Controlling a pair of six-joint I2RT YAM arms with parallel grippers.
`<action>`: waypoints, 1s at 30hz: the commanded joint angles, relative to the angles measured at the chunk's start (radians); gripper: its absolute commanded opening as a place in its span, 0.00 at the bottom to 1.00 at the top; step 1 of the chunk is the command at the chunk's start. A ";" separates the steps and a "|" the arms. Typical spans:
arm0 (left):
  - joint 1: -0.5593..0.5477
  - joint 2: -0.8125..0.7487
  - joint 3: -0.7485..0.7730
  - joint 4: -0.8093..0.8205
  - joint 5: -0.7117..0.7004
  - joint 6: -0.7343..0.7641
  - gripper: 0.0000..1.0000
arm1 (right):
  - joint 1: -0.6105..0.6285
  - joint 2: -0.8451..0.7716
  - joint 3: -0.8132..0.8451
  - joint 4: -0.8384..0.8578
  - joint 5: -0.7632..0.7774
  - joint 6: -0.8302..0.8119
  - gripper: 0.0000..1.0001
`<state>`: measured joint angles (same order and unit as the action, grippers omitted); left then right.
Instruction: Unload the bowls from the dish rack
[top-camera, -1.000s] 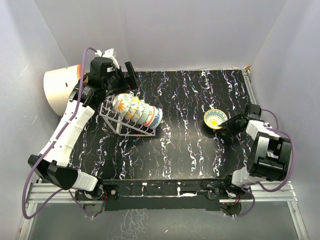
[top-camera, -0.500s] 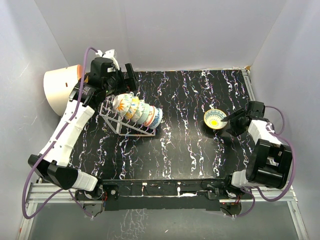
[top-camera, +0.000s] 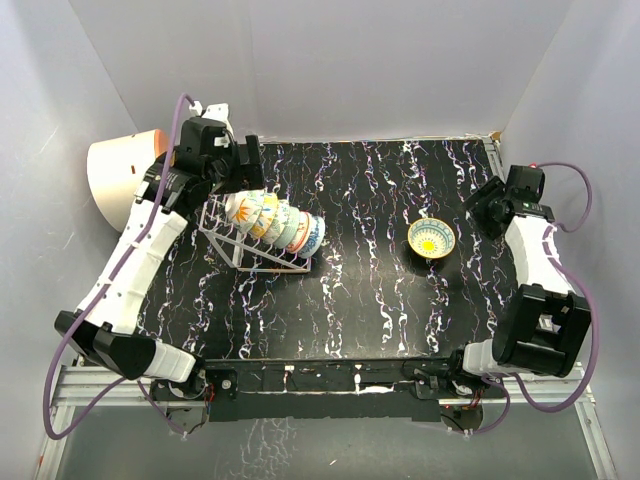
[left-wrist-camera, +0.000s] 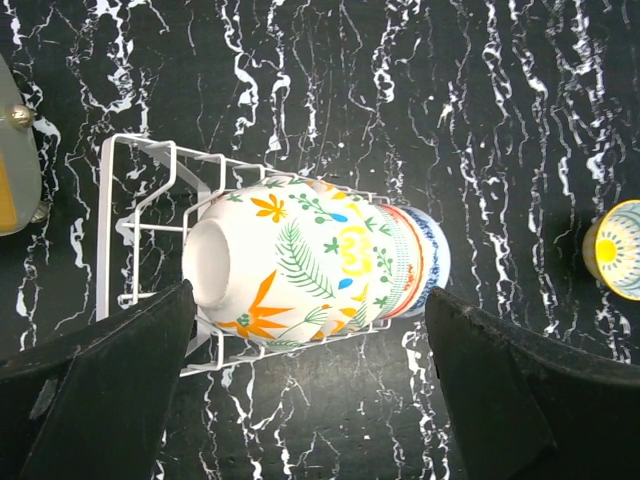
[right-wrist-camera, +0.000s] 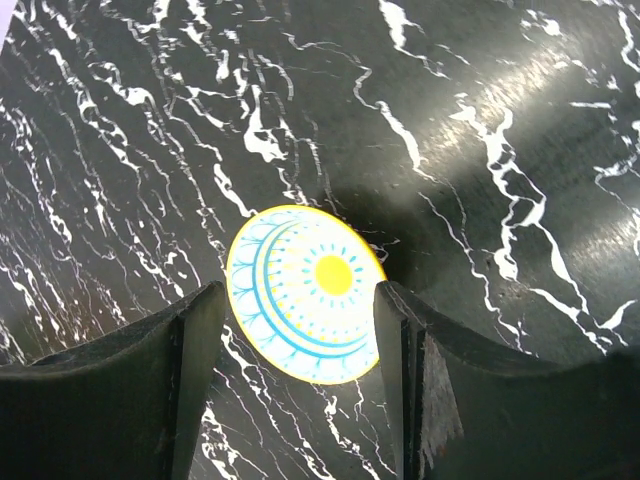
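Observation:
The wire dish rack (top-camera: 222, 238) stands on the left of the black marble table with several painted bowls (top-camera: 272, 218) nested on their sides in it. My left gripper (top-camera: 250, 160) hovers open above the rack's far-left end. In the left wrist view its fingers straddle the bowls (left-wrist-camera: 300, 255) and the rack (left-wrist-camera: 130, 200) from above without touching them. A yellow-and-teal bowl (top-camera: 431, 237) stands upright on the table at the right. My right gripper (top-camera: 484, 203) is open and raised clear of it. The right wrist view shows this bowl (right-wrist-camera: 305, 295) below, between the fingers.
A large cream-and-orange cylinder (top-camera: 120, 175) lies off the table's left edge, behind the left arm, and shows at the left border of the left wrist view (left-wrist-camera: 12, 150). The yellow bowl also appears at that view's right edge (left-wrist-camera: 620, 250). Grey walls enclose the table.
My right gripper drew back from the yellow bowl toward the far right and rose; the bowl stayed in place. My left gripper shifted slightly left above the rack.

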<state>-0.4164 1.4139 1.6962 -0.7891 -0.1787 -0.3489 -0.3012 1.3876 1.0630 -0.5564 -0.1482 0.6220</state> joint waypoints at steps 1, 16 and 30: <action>-0.004 -0.038 -0.037 -0.008 -0.041 0.041 0.97 | 0.050 -0.022 0.089 -0.005 0.032 -0.084 0.64; -0.035 -0.007 -0.101 0.001 -0.069 0.091 0.97 | 0.140 -0.041 0.064 0.042 0.016 -0.058 0.65; -0.078 0.035 -0.117 -0.010 -0.129 0.137 0.97 | 0.137 -0.028 0.061 0.037 0.064 -0.075 0.65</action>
<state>-0.4782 1.4464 1.5856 -0.7864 -0.2657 -0.2417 -0.1638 1.3769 1.1156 -0.5655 -0.1215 0.5674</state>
